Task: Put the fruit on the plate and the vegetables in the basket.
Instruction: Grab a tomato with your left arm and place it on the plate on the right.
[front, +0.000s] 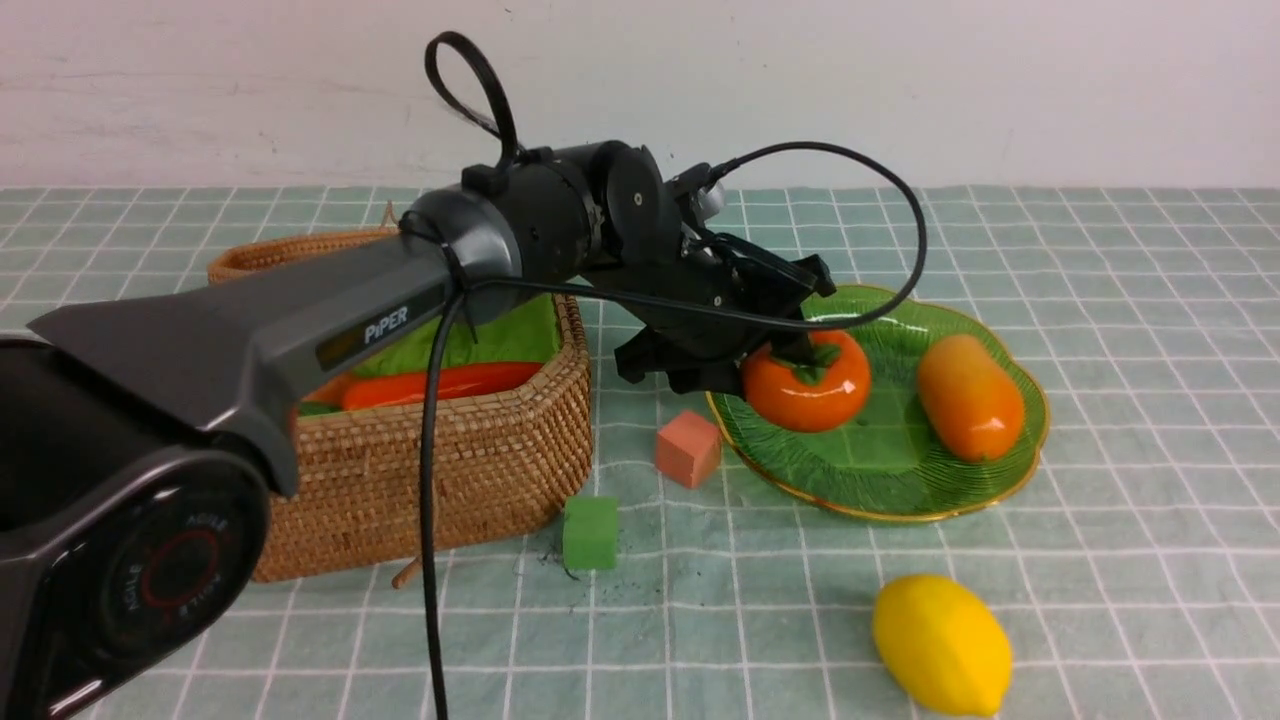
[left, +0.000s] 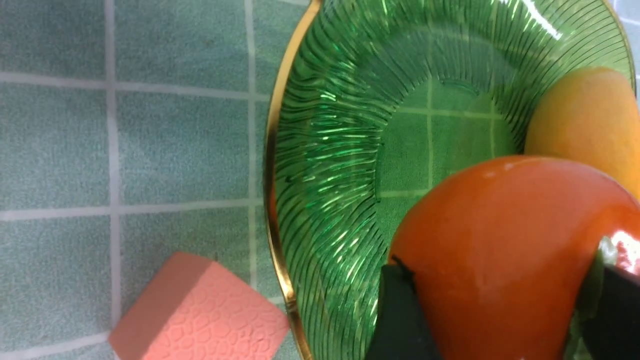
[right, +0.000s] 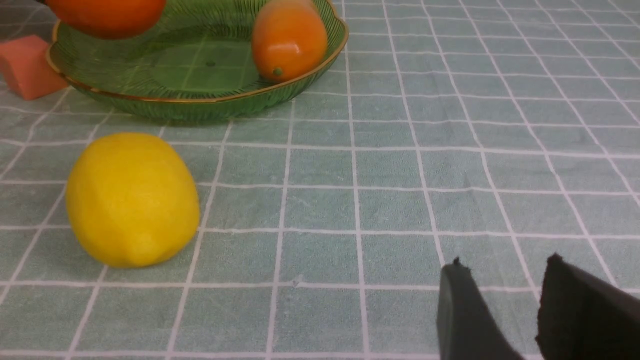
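Note:
My left gripper (front: 770, 365) is shut on the round orange persimmon (front: 808, 385), one finger on each side of it (left: 500, 250), and holds it just over the left part of the green glass plate (front: 900, 480). The oblong mango (front: 970, 395) lies on the plate's right side. On the cloth in front of the plate lies the yellow lemon (front: 942, 645). The wicker basket (front: 480, 460) stands at the left, partly behind my left arm, and a long red-orange vegetable (front: 440, 385) shows inside it. In its wrist view my right gripper (right: 505, 262) is open over bare cloth, to the right of the lemon (right: 132, 200).
A pink cube (front: 688, 448) sits on the cloth against the plate's left edge. A green cube (front: 590, 532) lies by the basket's front right corner. The left arm and its black cable reach across the basket toward the plate.

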